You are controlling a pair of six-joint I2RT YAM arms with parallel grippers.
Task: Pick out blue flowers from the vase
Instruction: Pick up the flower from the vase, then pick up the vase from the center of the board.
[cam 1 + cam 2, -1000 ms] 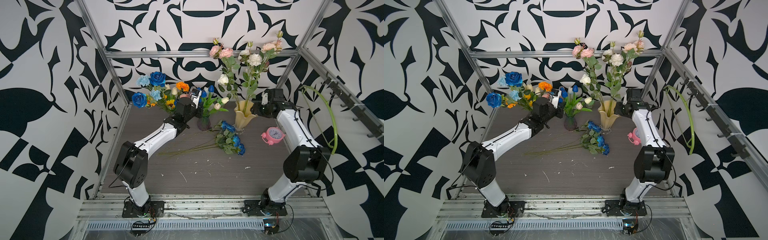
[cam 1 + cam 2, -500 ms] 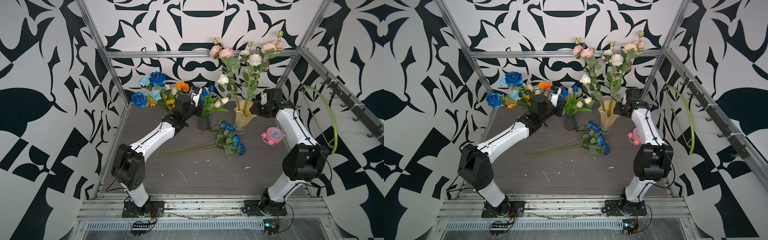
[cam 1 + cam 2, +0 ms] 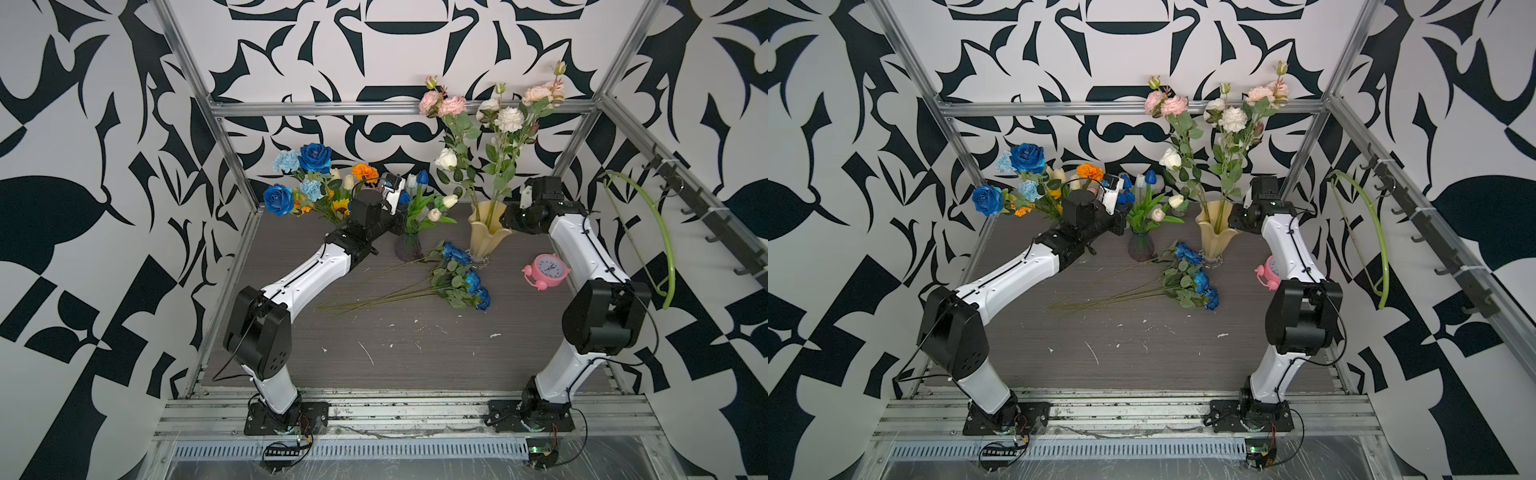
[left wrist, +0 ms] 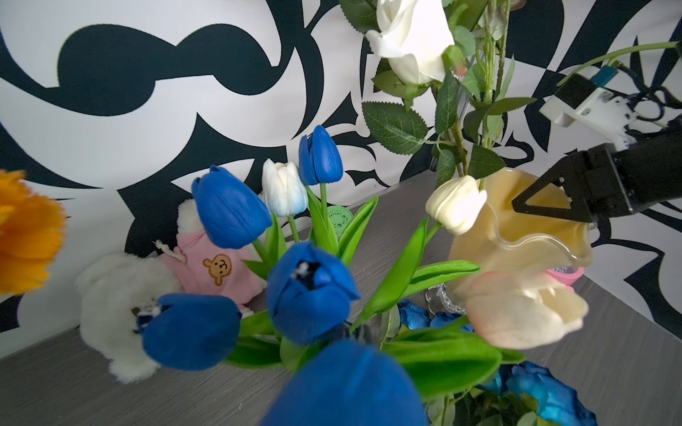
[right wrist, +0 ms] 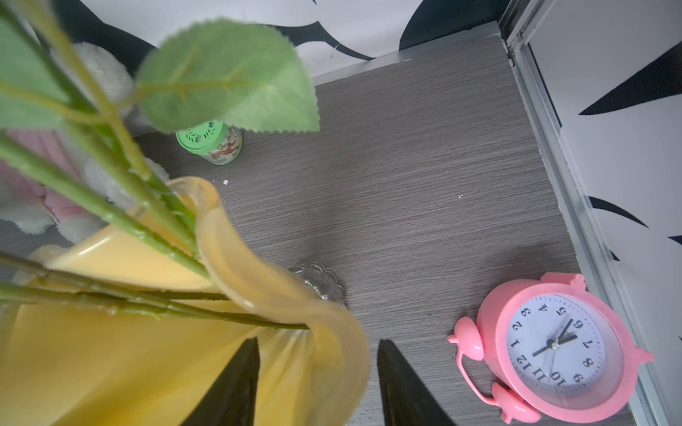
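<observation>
Left gripper (image 3: 400, 203), jaws closed tight, has edged deeper among the small dark-blue tulips (image 4: 306, 291) over the last second. Their heads hide its tips, so I cannot tell whether a stem is pinched. All the tulips still stand in the small dark glass vase (image 3: 408, 247); none is out yet. Just beside it, blue roses (image 3: 465, 274) already lie on the grey wood-grain table (image 3: 415, 353). Right gripper (image 5: 318, 343) straddles the rim of the yellow fluted vase (image 5: 110, 369), narrowing; contact unclear.
</observation>
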